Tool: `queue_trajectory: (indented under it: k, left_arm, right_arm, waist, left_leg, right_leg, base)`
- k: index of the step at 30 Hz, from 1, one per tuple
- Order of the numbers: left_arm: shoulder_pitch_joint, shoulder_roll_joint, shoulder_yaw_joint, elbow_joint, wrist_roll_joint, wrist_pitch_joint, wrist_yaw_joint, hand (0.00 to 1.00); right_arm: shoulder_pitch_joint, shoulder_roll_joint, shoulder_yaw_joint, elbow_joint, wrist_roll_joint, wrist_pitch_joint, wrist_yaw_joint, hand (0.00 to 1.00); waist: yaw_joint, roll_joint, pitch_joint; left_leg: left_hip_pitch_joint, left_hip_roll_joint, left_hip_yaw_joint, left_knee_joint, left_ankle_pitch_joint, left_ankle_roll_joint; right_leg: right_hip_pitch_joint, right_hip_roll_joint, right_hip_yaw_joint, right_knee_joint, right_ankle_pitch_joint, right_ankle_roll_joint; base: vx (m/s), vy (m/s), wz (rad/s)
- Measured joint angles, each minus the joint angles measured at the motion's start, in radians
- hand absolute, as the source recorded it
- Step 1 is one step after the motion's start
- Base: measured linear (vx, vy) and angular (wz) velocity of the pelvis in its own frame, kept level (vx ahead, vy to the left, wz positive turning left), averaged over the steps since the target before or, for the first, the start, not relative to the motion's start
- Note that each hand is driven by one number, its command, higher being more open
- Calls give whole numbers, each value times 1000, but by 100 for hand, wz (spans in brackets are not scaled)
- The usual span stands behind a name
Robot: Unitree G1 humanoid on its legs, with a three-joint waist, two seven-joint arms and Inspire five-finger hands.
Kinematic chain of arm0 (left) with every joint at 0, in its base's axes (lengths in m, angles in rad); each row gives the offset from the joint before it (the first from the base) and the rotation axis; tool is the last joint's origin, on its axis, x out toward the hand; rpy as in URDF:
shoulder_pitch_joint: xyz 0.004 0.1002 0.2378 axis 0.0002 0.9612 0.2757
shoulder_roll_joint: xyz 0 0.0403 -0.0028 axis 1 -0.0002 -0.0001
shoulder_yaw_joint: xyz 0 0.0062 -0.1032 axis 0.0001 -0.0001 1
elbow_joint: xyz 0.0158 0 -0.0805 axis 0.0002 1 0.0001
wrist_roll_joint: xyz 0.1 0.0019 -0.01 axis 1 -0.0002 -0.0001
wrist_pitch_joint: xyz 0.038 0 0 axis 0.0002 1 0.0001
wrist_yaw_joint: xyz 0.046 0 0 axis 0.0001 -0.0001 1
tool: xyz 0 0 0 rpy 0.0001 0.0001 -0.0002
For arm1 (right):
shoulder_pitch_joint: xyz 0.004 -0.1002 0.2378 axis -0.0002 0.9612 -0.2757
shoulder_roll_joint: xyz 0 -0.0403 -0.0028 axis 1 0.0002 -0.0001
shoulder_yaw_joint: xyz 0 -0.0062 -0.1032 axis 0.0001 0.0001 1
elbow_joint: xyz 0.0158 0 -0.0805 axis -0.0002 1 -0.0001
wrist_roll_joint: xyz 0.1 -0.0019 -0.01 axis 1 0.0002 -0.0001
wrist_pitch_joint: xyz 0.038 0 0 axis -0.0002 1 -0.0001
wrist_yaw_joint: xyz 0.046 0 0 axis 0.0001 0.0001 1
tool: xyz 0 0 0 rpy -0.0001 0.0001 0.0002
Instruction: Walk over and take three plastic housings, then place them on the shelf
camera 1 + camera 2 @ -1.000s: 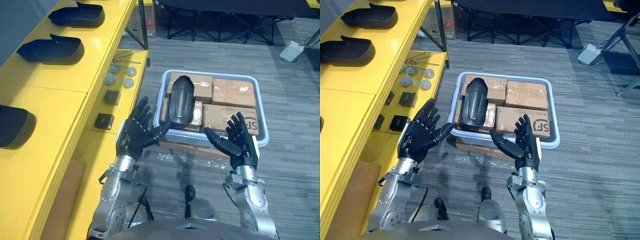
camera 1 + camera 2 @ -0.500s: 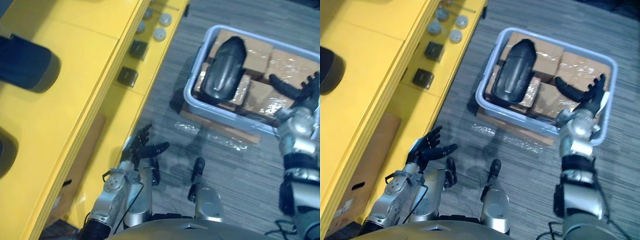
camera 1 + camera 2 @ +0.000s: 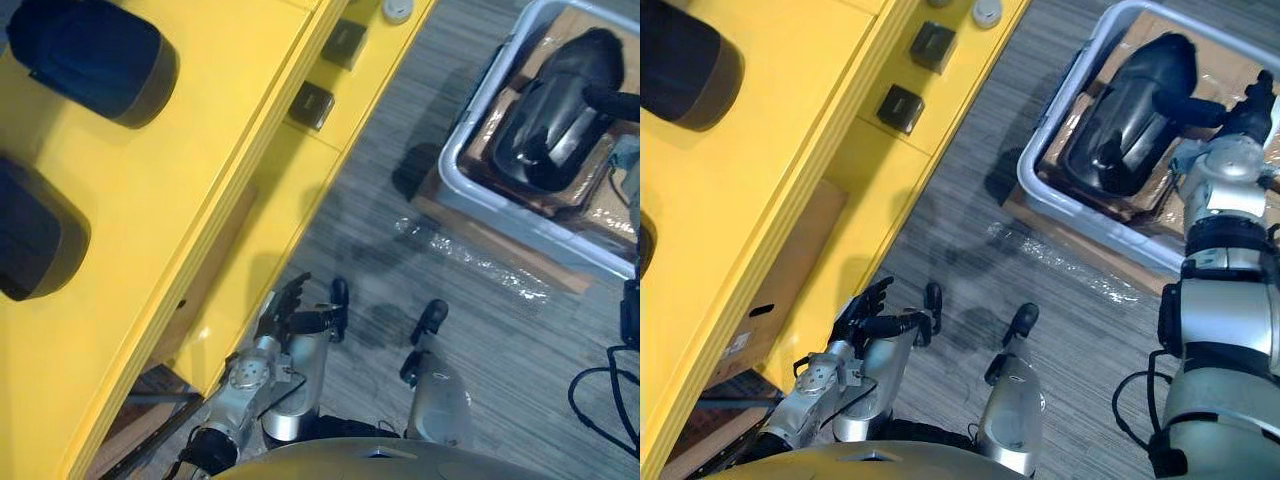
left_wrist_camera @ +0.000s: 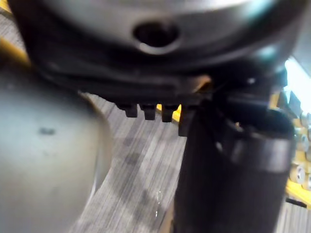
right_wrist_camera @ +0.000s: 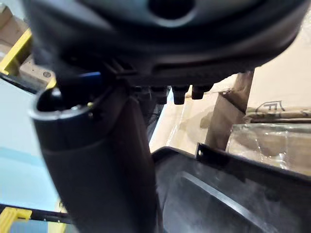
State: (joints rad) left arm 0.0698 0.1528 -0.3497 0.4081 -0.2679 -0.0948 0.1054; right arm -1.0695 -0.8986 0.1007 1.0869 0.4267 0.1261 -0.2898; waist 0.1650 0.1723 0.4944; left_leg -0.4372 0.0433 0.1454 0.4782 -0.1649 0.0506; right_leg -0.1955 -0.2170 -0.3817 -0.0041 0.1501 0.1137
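A black plastic housing (image 3: 1130, 110) lies on wrapped cardboard boxes (image 5: 272, 92) inside a grey bin (image 3: 1080, 215) on the floor. My right hand (image 3: 1232, 112) is stretched out over the bin, open, its thumb lying across the housing's top; the right wrist view has the housing's black shell (image 5: 218, 194) just under the thumb. Two more black housings (image 3: 90, 55) (image 3: 35, 230) rest on the yellow shelf (image 3: 200, 180). My left hand (image 3: 290, 315) hangs low by the shelf's front, open and holding nothing.
The shelf's lower yellow ledge carries small black boxes (image 3: 312, 103) and grey discs (image 3: 397, 10). A cardboard box (image 3: 790, 260) sits under the shelf. Grey striped carpet (image 3: 480, 300) runs between shelf and bin.
The camera has swung toward the shelf. My left hand dropped from in front of the bin to my side. My right hand reached forward until its thumb lay on the housing.
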Motion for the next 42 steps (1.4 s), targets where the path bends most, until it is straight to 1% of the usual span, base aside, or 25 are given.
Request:
queue_trajectory:
  k: [3, 5, 8, 10, 11, 13, 15, 16, 19, 20, 21, 23, 26, 28, 29, 33, 36, 38, 39, 40, 41, 42]
  left_arm:
    - [-8, 0, -17, 10, -6, -16, 7, 100]
    - [-11, -1, -23, 10, -7, -16, 19, 100]
    - [-17, -7, -28, 15, -7, -17, 29, 100]
    - [-19, -9, -33, 16, -9, -17, 37, 100]
    - [-22, -9, -36, 16, -13, -17, 37, 100]
    - [-23, -10, -37, 16, -13, -19, 37, 100]
    - [-23, -10, -37, 16, -13, -19, 38, 100]
    - [-23, -10, -37, 18, -14, -19, 38, 100]
    - [-23, -10, -40, 30, -14, -28, 39, 100]
    - [-23, -10, -42, 34, -14, -33, 39, 100]
    - [-23, -10, -43, 37, -14, -35, 39, 100]
    - [-22, -8, -45, 37, -14, -36, 40, 100]
    - [-20, -8, -46, 38, -13, -36, 45, 100]
    - [-15, -8, -47, 37, -14, -35, 46, 100]
    - [-15, -8, -47, 36, -14, -35, 46, 100]
    - [1, -8, -45, 9, -14, -30, 46, 100]
    - [27, -8, -39, -23, -13, -25, 45, 100]
    - [38, -7, -35, -38, -13, -26, 43, 100]
    - [46, -7, -27, -60, -14, -26, 39, 100]
    - [50, -6, -21, -73, -14, -27, 37, 100]
    - [56, -3, -8, -103, -14, -27, 34, 100]
    - [52, 3, 0, -137, -14, -27, 34, 100]
  right_arm:
    - [-28, -10, 30, 21, -25, 58, 7, 100]
    - [-37, -10, 30, 56, -51, 119, 17, 100]
    - [-45, -16, 29, 58, -90, 145, 4, 100]
    - [-47, -16, 28, 78, -109, 169, 4, 100]
    - [-48, -16, 29, 87, -135, 182, 4, 0]
    - [-54, -15, 29, 96, -171, 203, 7, 0]
    - [-65, -20, 30, 105, -235, 238, 20, 0]
    - [-67, -23, 30, 112, -264, 245, 35, 0]
    - [-66, -35, 31, 140, -424, 285, 139, 0]
    - [-66, -35, 35, 147, -450, 287, 149, 0]
    - [-64, -35, 57, 164, -505, 308, 171, 0]
    - [-64, -35, 57, 177, -546, 325, 185, 0]
    - [-39, -29, 69, 183, -629, 330, 193, 0]
    - [-37, -29, 66, 192, -641, 340, 189, 0]
    - [-33, -29, 66, 193, -647, 342, 188, 0]
    - [20, -29, 47, 193, -652, 334, 131, 0]
    - [59, -26, 14, 191, -641, 296, 76, 0]
    - [83, -20, 2, 171, -622, 275, 33, 0]
    - [113, -19, -8, 120, -606, 265, -6, 0]
    - [124, -15, -14, 98, -606, 258, -21, 0]
    - [149, -4, -21, 45, -606, 246, -55, 0]
    - [183, 2, -34, -17, -606, 228, -82, 0]
  waist:
    - [4, 11, 7]
    - [9, 13, 7]
    - [10, 22, 9]
    - [14, 23, 9]
    - [19, 23, 9]
    - [23, 23, 9]
    - [22, 23, 9]
    - [21, 23, 9]
    - [19, 23, 9]
    - [19, 24, 8]
    - [18, 24, 8]
    - [15, 25, 8]
    - [10, 25, 7]
    - [-4, 25, 7]
    - [-5, 25, 7]
    - [-9, 25, 8]
    - [-20, 23, 8]
    - [-35, 22, 9]
    - [-44, 19, 11]
    - [-49, 17, 13]
    - [-62, 11, 17]
    - [-65, 2, 21]
  left_leg:
    - [-12, 0, -2, 6, 2, 3]
    - [-14, 1, -2, 6, 2, 3]
    - [-14, 2, -5, 7, 3, 4]
    - [-14, 2, -9, 7, 6, 5]
    - [-14, 2, -11, 7, 7, 4]
    - [-14, 1, -13, 6, 10, 4]
    - [-13, 1, -13, 5, 14, 3]
    - [-11, 1, -13, 4, 15, 3]
    - [3, -1, -8, -14, 26, 0]
    - [5, -1, -7, -18, 29, -1]
    - [11, -1, -7, -31, 38, -4]
    - [12, 1, -8, -38, 45, -8]
    - [18, 3, -9, -47, 52, -11]
    - [31, 3, -9, -50, 52, -11]
    - [34, 3, -9, -51, 52, -11]
    - [47, 2, -6, -63, 57, -12]
    - [59, 4, -6, -68, 58, -14]
    - [68, 5, -6, -70, 57, -14]
    - [73, 8, 1, -71, 57, -15]
    - [76, 10, 4, -71, 57, -15]
    - [83, 14, 9, -72, 56, -16]
    - [98, 20, 18, -74, 53, -20]
  right_leg:
    - [-11, -1, -3, 5, 1, 1]
    - [-14, -1, -6, 8, 0, 1]
    - [-13, -5, -21, 28, -1, 0]
    - [-15, -8, -28, 45, -10, 1]
    - [-19, -10, -30, 58, -19, 0]
    - [-24, -14, -34, 76, -26, -1]
    - [-25, -16, -36, 81, -27, -1]
    - [-25, -17, -36, 83, -27, -2]
    - [-24, -21, -36, 90, -30, -5]
    - [-24, -21, -36, 90, -30, -5]
    - [-24, -21, -36, 90, -30, -5]
    - [-27, -18, -37, 90, -31, -6]
    - [-26, -15, -38, 92, -33, -10]
    - [-13, -15, -37, 92, -36, -13]
    - [-11, -15, -37, 91, -38, -16]
    - [-5, -15, -37, 90, -39, -18]
    - [5, -12, -37, 90, -37, -16]
    - [13, -11, -35, 90, -37, -16]
    - [12, -9, -27, 90, -36, -15]
    - [13, -8, -24, 90, -36, -15]
    - [17, -5, -19, 90, -36, -16]
    - [24, 0, -9, 89, -37, -16]
  base:
    - [-73, 14, 2]
    - [0, 0, 0]
    - [0, 0, 0]
    - [-52, -4, 9]
    - [-78, -7, 11]
    - [-64, -6, 7]
    - [-66, -6, 2]
    - [-66, -2, -1]
    - [-67, -4, -2]
    - [-64, -19, -2]
    - [-50, -21, 0]
    - [-41, -26, 0]
    - [-42, -25, -1]
    - [-33, 3, 0]
    - [-37, 17, 0]
    - [-29, 10, 0]
    - [0, 0, 0]
    - [-6, 7, -4]
    - [-16, 13, -11]
    - [-27, 11, -16]
    - [-30, 0, -19]
    - [-32, -4, -21]
